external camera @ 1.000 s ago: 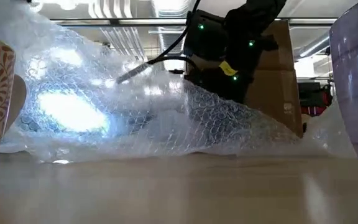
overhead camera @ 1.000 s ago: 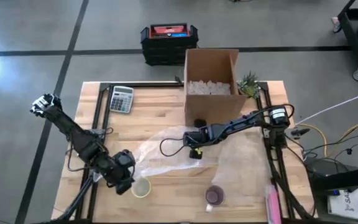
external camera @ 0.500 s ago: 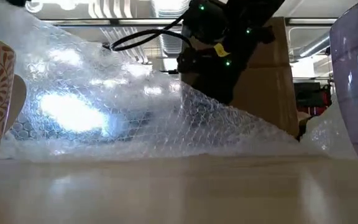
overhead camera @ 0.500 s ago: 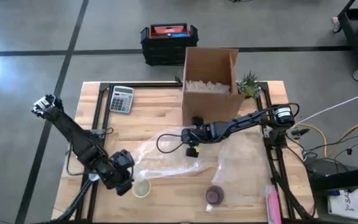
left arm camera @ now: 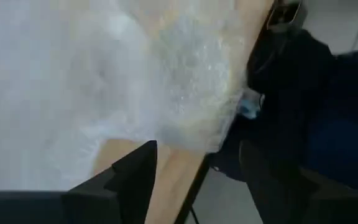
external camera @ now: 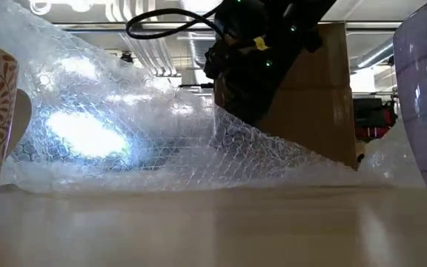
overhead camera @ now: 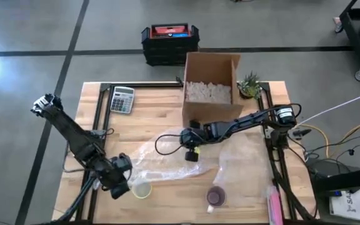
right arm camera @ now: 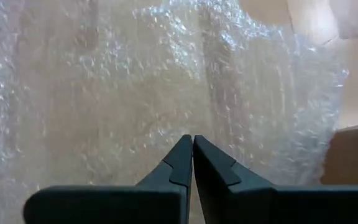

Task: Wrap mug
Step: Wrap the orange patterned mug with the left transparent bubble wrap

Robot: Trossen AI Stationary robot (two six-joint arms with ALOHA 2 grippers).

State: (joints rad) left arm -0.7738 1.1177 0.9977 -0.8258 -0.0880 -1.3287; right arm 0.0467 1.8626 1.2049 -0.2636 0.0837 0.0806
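Hovering over bubble wrap with my right hand, fingers closed on nothing, the sheet lying beneath them. Left hand released near the patterned mug, which sits unwrapped just beside the sheet's edge.

Over the last second my right jaws, closed above the bubble wrap, have stayed almost in place near the cardboard box. My left jaws have slid back from the patterned mug.
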